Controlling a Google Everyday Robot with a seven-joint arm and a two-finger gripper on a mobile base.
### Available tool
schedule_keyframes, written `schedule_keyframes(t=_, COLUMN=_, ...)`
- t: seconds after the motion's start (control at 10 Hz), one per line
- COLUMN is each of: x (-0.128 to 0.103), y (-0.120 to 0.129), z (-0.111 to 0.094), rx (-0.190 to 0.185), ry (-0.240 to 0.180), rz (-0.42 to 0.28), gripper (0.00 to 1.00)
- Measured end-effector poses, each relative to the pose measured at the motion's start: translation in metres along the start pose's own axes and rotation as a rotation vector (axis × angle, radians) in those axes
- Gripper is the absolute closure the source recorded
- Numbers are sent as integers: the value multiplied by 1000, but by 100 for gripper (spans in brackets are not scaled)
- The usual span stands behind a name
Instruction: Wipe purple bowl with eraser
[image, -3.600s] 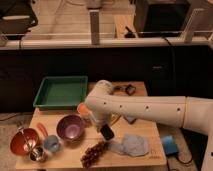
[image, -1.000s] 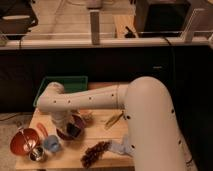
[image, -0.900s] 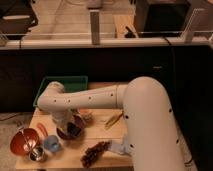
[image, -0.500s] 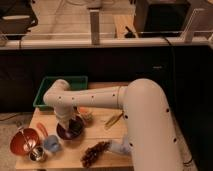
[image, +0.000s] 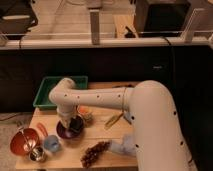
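My hand (image: 73, 123) sits in the purple bowl (image: 62, 134), grip I cannot tell; wiping step, I judge, and next the eraser must sweep round the inside.

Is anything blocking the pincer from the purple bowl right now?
Nothing visible does. The pincer is down at the purple bowl, over its middle, with no other object between them.

One high camera looks down past the arm (image: 145, 112) at the table (image: 101, 133), hand (image: 73, 123) at purple bowl (image: 62, 132).
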Motion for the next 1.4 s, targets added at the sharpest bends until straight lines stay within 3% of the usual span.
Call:
schedule_keyframes(t=0.3, x=-20, y=-23, z=-3, rx=23, ry=-4, rz=-10, gripper=100)
schedule_keyframes(t=0.6, x=-35, y=-36, z=-22, rx=18, ry=11, rz=-27, gripper=100)
schedule_keyframes(t=0.9, x=-40, y=-44, z=-29, rx=-49, ry=-1, rz=-35, gripper=100)
schedule_keyframes(t=1.2, x=-28, y=-14, z=-29, rx=-58, ry=13, rz=-1, gripper=100)
schedule_keyframes(t=1.4, x=-10, y=10, z=-26, rx=-37, ry=22, rz=-1, gripper=100)
